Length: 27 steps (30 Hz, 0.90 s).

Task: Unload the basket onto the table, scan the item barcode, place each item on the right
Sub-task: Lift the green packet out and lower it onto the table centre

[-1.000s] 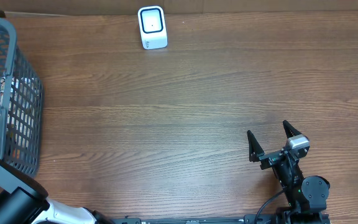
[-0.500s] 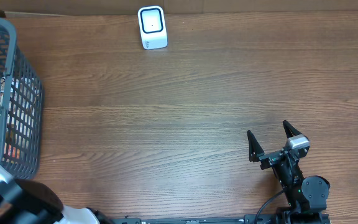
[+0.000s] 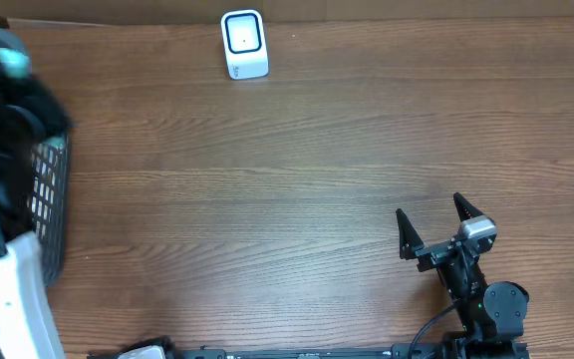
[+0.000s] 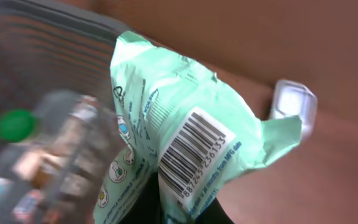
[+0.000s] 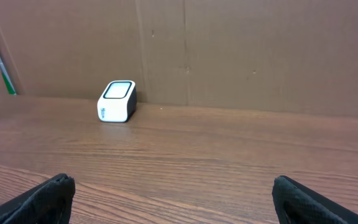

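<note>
My left gripper (image 4: 182, 210) is clamped on the lower end of a green packet (image 4: 166, 106), its barcode (image 4: 191, 155) facing the wrist camera, over the grey basket (image 3: 53, 214) at the table's left. The white scanner (image 3: 244, 44) stands well apart at the far edge. My right gripper (image 3: 429, 207) sits spread wide, holding nothing.
</note>
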Available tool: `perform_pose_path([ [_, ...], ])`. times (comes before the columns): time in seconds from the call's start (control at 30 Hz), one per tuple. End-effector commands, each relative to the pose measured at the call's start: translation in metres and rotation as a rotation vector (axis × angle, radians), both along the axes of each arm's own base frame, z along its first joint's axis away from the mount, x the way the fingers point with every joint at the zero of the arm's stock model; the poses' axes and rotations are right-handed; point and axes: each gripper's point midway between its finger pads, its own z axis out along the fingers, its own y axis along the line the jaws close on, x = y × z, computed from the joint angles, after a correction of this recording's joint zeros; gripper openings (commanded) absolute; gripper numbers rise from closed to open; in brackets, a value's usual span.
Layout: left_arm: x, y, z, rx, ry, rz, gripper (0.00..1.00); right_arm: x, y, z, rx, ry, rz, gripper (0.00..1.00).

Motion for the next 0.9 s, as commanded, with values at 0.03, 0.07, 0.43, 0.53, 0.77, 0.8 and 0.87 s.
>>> perform_pose_path([
  [0.03, -0.003, -0.057, -0.029, -0.062, 0.125, -0.122, 0.04, 0.000, -0.001, -0.002, -0.001, -0.006, -0.008, 1.00],
  [0.07, -0.005, -0.067, -0.041, -0.078, 0.173, -0.135, 0.04, 0.000, -0.001, -0.002, -0.001, -0.006, -0.008, 1.00],
  [0.43, -0.013, -0.144, -0.197, -0.190, 0.639, -0.050, 0.04, 0.000, -0.001, -0.002, -0.001, -0.006, -0.008, 1.00],
  [0.53, -0.011, -0.155, -0.237, -0.194, 0.713, 0.004, 0.04, 0.000, -0.001, -0.002, -0.001, -0.006, -0.008, 1.00],
  [0.77, 0.004, -0.175, -0.303, -0.199, 0.801, 0.095, 0.04, 0.000, -0.001, -0.002, -0.001, -0.006, -0.008, 1.00],
  [0.8, 0.007, -0.179, -0.310, -0.197, 0.803, 0.089, 0.04, 0.000, -0.001, -0.002, -0.001, -0.006, -0.008, 1.00],
  [0.87, 0.014, -0.186, -0.322, -0.201, 0.802, 0.079, 0.04, 0.000, -0.001, -0.002, -0.001, -0.006, -0.008, 1.00],
])
